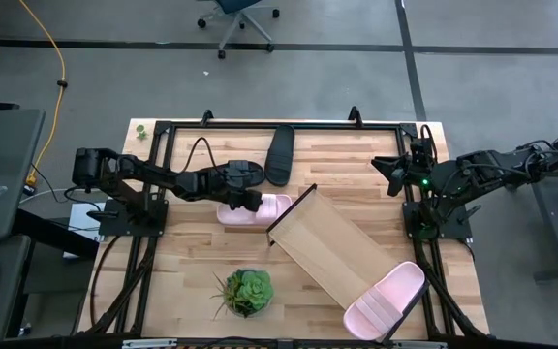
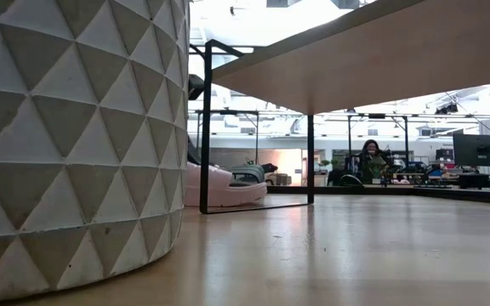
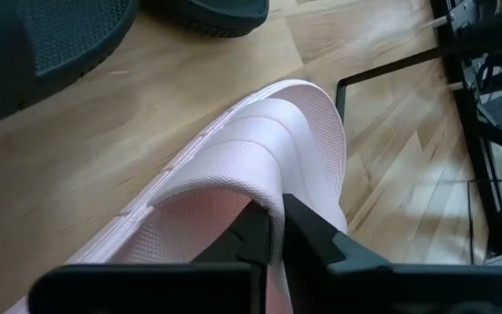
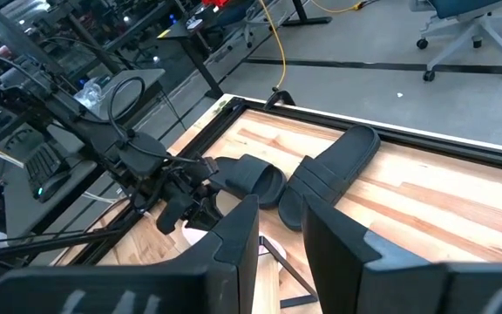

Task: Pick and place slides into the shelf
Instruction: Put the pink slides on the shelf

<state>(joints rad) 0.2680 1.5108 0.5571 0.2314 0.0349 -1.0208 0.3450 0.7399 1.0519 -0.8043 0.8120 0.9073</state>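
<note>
My left gripper is at the table's middle, shut on a pale pink slide that lies beside the far-left end of the shelf. The shelf is a light-wood board in a black frame and stands slantwise on the table. A second pink slide rests on the shelf's near-right end. Two black slides lie on the tabletop near the far edge. My right gripper waits open near the table's far right, holding nothing. My left gripper pinches the pink slide's ribbed strap at its edge. One finger is inside the foot opening under the strap and the other finger is on the strap's outer side. The fingers come slanting down from the table's left. In the low view the slide's sole seems to lie on the tabletop.
A potted succulent in a white faceted pot stands near the table's near edge, left of the shelf. Black frame rails run around the tabletop. A person sits in the room far behind the table.
</note>
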